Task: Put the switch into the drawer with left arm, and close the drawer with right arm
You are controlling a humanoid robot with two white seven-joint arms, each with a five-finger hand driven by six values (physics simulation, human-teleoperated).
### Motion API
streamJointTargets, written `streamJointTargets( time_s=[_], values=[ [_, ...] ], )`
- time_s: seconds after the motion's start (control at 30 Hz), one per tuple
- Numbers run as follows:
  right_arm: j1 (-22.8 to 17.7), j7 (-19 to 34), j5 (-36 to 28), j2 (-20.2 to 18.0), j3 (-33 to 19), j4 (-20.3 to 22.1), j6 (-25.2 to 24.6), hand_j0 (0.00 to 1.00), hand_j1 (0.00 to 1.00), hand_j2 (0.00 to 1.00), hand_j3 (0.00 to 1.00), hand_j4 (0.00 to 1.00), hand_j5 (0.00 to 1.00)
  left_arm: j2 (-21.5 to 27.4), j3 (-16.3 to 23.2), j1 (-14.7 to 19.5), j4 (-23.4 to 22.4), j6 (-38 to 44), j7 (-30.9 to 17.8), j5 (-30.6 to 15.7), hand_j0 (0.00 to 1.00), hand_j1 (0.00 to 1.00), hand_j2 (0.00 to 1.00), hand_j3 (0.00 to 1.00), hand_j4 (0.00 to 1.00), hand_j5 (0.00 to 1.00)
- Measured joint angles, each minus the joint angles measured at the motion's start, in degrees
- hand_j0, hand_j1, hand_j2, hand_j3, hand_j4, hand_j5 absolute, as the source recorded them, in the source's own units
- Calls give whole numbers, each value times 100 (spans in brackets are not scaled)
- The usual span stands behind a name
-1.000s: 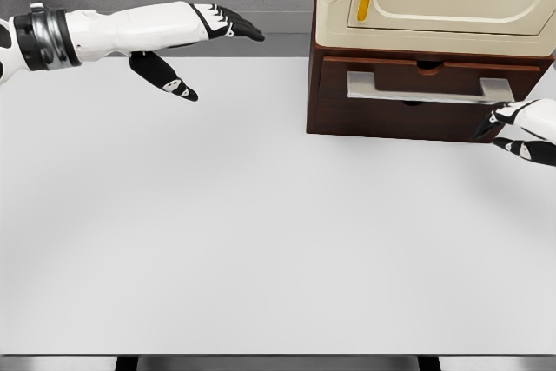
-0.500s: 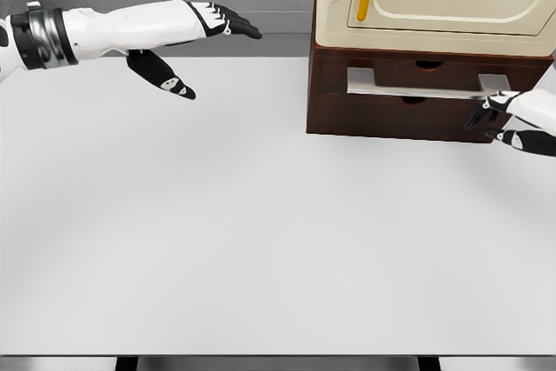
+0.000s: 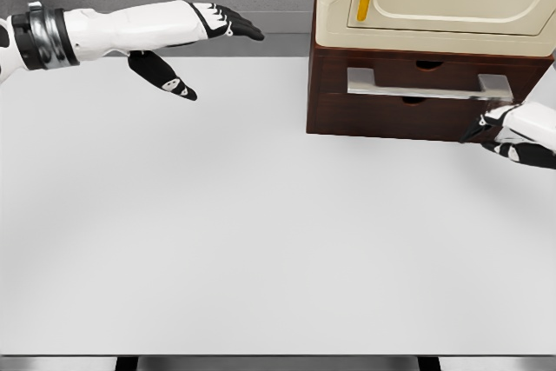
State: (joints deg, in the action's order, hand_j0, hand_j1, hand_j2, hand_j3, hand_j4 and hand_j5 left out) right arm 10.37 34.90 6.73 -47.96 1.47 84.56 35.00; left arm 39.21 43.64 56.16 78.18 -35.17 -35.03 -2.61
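Since half a second earlier the right hand [image 3: 511,130] had dropped a little and backed off from the drawer [image 3: 417,97], while the drawer front itself had stayed flush in the dark wooden cabinet [image 3: 391,119]. That hand sat at about four o'clock from the drawer's silver handle [image 3: 427,86], just beside the cabinet's lower right corner, its dark-tipped fingers [image 3: 486,121] loosely bent and holding nothing; whether they touched the wood could not be told. The left hand [image 3: 213,28] hung over the far left of the white worktop [image 3: 261,232], at roughly nine o'clock from the cabinet and well apart from it, much where it had been before. Its fingers were stretched out flat toward the cabinet, the thumb [image 3: 165,76] splayed downward, and it gripped nothing. On top of the cabinet stood a cream-coloured appliance [image 3: 434,2] with a yellow strip along its door. The drawer looked closed, with only its front panel and handle showing. The switch was nowhere to be seen on the worktop or in either hand, and the drawer's inside was hidden from view.
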Motion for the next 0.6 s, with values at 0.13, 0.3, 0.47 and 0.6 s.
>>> streamJointTargets(
  time_s=[0.13, 0.3, 0.47, 0.6],
  values=[
    [-123, 9, 61, -20, -24, 162, 13, 56, 56, 56, 56, 56, 56, 0, 1, -9, 4, 0, 0, 1, 100, 100, 100, 100, 100, 100],
    [-571, 12, 94, -61, -36, 598, 20, 100, 100, 100, 100, 100, 100, 57, 24, -290, -1, -2, 0, -6, 100, 100, 100, 100, 100, 100],
    [-712, 12, 112, -192, -14, 1080, 17, 100, 100, 100, 100, 100, 100, 79, 38, -378, -11, -1, 0, -6, 100, 100, 100, 100, 100, 100],
    [-721, 12, 120, -217, -2, 1182, 17, 100, 100, 100, 100, 100, 100, 81, 48, -413, -9, -1, 0, -4, 100, 100, 100, 100, 100, 100]
  ],
)
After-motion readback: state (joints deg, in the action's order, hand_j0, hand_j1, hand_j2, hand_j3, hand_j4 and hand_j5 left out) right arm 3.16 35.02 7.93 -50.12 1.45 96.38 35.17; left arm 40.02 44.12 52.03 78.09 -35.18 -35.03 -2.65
